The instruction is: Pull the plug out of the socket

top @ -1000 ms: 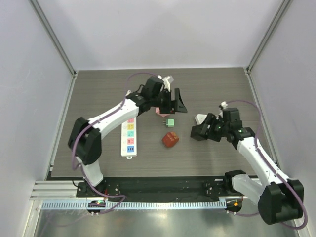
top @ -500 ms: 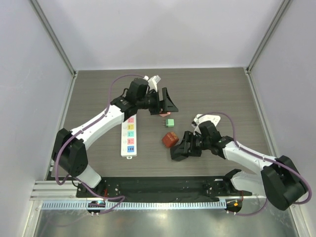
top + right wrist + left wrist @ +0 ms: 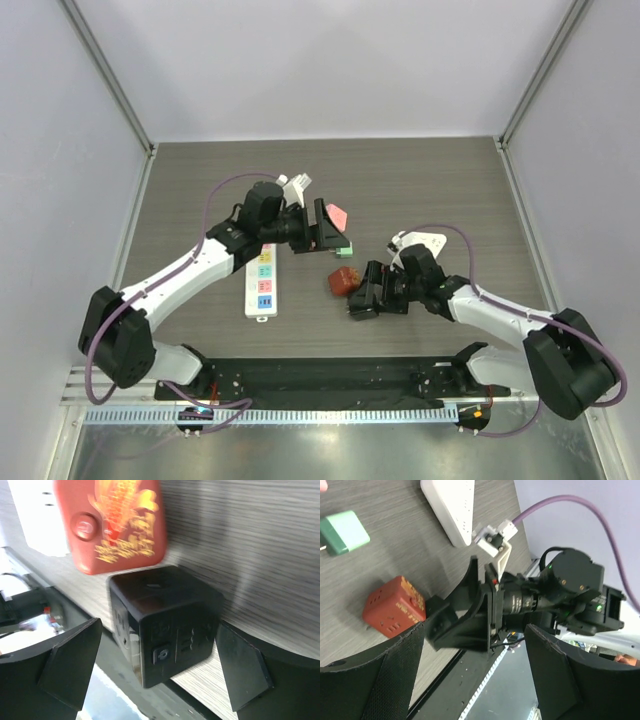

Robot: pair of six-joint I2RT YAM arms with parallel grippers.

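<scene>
A black cube socket [image 3: 170, 625] stands on the table between the fingers of my right gripper [image 3: 157, 632], whose jaws are open with a gap on the left side. It sits right beside a red cube socket [image 3: 343, 282]. No plug shows in the black cube's visible faces. A green plug [image 3: 345, 250] and a pink plug [image 3: 338, 215] lie loose on the table. My left gripper [image 3: 333, 232] hovers by these two, open, with nothing between its fingers [image 3: 380, 675]. The left wrist view shows the green plug [image 3: 342, 530], the red cube [image 3: 392, 607] and the right gripper [image 3: 462, 617].
A white power strip [image 3: 262, 278] with coloured outlets lies left of the red cube, under the left forearm. A white adapter [image 3: 420, 241] lies behind the right wrist. The table's front edge and black rail [image 3: 320, 375] run just below the right gripper.
My right gripper carried the black cube left to beside the red cube and has now opened round it. My left arm drew back left, uncovering the pink plug.
</scene>
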